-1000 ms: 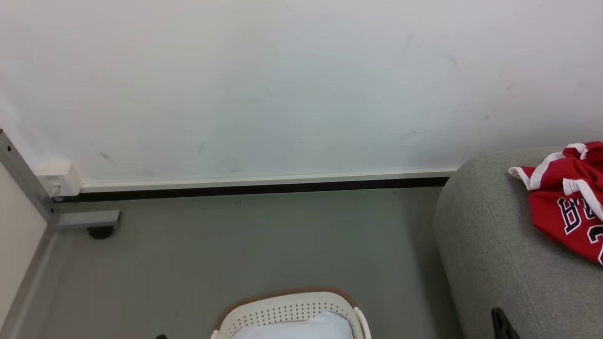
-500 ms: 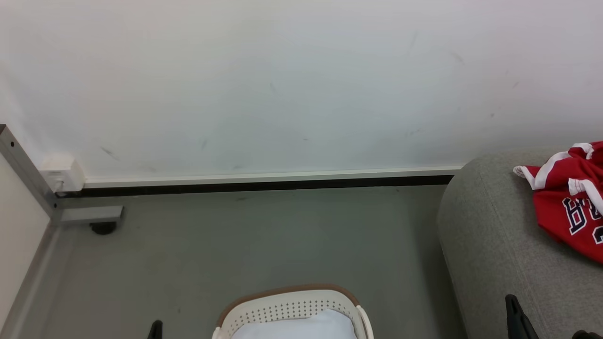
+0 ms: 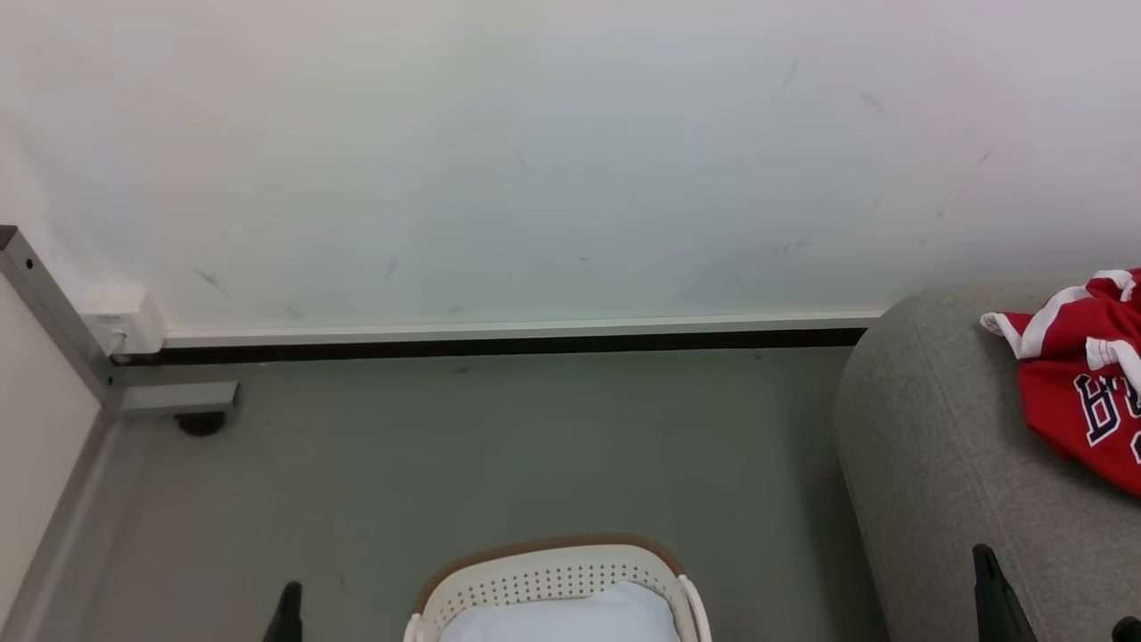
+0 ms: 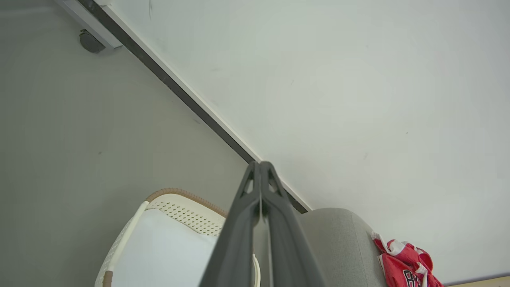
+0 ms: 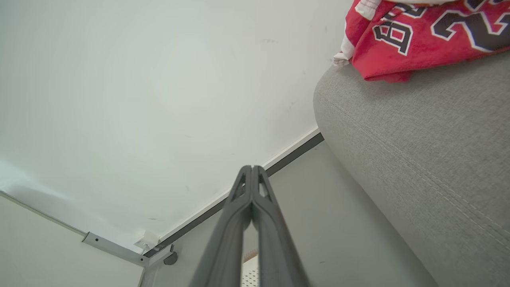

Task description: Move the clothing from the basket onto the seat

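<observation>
Black-and-white letters "BU" and a "2" read on the one red jersey [image 5: 418, 36], which lies on the grey sofa [image 5: 418, 159], ahead and right of the right gripper [image 5: 252, 169]. Both grippers are clenched on nothing; the left gripper [image 4: 261, 165] points towards the wall [image 4: 358, 99]. One basket [image 3: 544, 580] sits between them, one white pad [image 3: 557, 620] inside

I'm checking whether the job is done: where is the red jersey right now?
The red jersey lies crumpled on the grey sofa at the right edge of the head view, apart from the basket on the floor.
</observation>
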Controlling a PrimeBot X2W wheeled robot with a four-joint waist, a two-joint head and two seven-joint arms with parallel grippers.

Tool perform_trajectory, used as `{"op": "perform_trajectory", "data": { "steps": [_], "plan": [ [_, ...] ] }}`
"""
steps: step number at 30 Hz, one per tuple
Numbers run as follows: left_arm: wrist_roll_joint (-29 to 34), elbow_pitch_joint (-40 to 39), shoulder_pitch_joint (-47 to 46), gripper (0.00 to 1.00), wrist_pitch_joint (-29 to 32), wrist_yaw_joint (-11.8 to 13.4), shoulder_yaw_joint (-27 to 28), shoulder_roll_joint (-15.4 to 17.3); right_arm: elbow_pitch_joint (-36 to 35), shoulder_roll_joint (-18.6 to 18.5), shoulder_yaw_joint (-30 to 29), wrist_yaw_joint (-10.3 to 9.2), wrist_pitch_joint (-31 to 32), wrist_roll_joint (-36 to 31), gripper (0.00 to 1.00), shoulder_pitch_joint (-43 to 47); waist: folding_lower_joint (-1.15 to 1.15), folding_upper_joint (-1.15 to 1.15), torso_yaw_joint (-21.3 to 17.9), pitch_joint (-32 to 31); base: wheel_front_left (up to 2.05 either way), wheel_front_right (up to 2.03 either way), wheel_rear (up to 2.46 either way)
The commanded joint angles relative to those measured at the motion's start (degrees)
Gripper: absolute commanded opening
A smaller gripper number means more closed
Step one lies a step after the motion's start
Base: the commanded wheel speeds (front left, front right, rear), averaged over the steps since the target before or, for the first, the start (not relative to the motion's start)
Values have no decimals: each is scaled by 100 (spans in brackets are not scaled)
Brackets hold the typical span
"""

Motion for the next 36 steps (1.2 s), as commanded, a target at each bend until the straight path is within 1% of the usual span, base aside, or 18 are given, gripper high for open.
{"op": "perform_trajectory", "data": {
  "steps": [1,19,36],
  "plan": [
    [-163,-65,-139,0,28,-22,40,22,-78,-50,-36,-5,28,134,0,-176,0,0,3,2,0,0,0],
    [-1265,-69,-386,0,346,-48,181,-36,-101,-68,-171,-7,338,1393,0,-338,0,0,74,65,0,0,0],
    [-2131,-68,-585,0,608,-64,302,-78,-122,-72,-290,-8,593,2383,0,-479,0,0,141,124,0,0,0]
  ]
}}
